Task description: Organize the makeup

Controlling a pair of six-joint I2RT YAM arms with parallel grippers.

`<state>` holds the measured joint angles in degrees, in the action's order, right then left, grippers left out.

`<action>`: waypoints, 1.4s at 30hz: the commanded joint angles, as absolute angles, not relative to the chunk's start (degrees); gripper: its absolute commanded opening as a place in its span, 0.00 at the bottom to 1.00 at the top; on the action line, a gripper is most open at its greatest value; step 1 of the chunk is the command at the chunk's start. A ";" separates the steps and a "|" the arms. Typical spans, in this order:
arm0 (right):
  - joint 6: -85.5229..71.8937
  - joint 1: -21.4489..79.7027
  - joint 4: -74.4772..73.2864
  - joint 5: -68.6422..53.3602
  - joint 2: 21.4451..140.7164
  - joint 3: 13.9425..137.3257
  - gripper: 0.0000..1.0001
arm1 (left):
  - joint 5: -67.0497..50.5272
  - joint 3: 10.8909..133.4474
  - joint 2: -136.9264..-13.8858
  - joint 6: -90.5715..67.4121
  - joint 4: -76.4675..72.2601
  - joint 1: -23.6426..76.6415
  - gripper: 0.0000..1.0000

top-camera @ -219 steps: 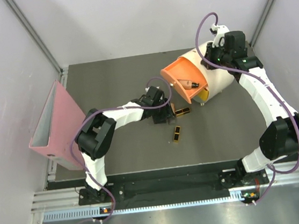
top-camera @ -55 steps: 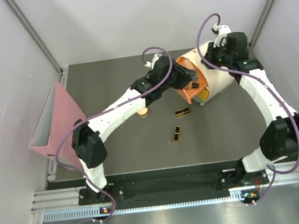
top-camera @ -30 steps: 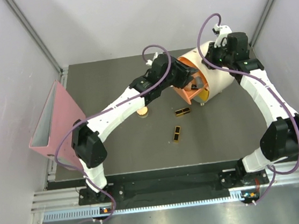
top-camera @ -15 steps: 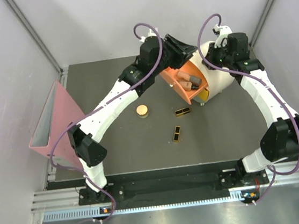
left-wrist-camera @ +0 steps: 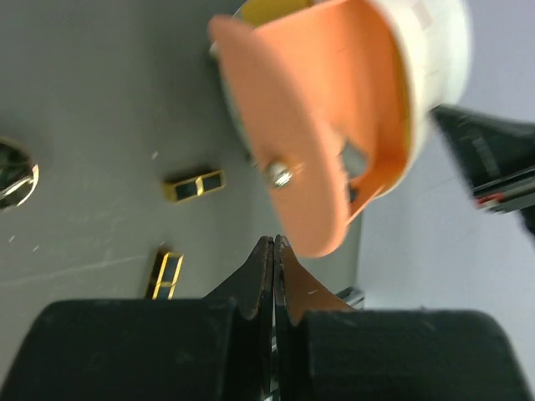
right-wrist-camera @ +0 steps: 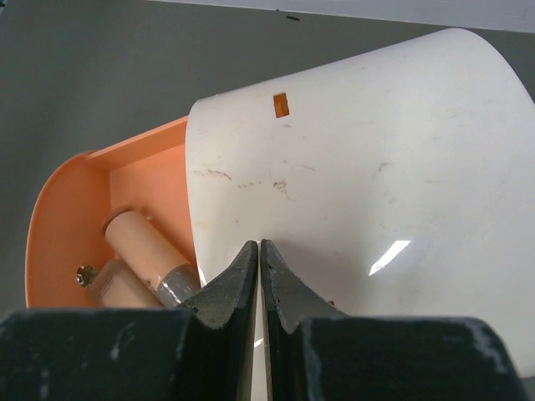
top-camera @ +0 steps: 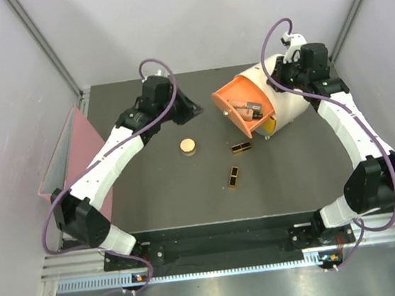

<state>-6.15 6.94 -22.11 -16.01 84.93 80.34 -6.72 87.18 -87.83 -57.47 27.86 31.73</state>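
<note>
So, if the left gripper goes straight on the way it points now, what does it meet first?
Most likely the open orange drawer: in the wrist view the shut left gripper points at its front panel. Depth is unclear, so it could just miss.

Round compact (top-camera: 188, 146): peach-tan, paler rim.
Far case (top-camera: 240, 147) and near case (top-camera: 234, 176): black panels, gold frames.
Tube (right-wrist-camera: 142, 241): peach body, dark grey end.
Second tube (right-wrist-camera: 115, 288): peach.
Open drawer (top-camera: 229, 101): orange.
Lower drawer (top-camera: 271, 123): yellow.
Box shell (top-camera: 289, 105): glossy cream-white, lightly scuffed.
Binder (top-camera: 78, 161): pink.
Table (top-camera: 153, 196): plain dark grey.
Cable (top-camera: 153, 62): purple.
</note>
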 commanded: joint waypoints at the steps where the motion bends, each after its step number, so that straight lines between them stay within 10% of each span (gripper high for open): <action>1: -4.75 6.24 -35.95 -14.15 89.12 77.87 0.06 | -12.64 79.65 -83.85 -53.53 28.04 32.17 0.00; 42: -6.06 6.15 -36.74 -12.92 87.98 77.43 0.06 | -22.59 101.59 -112.32 -59.32 14.77 35.86 0.00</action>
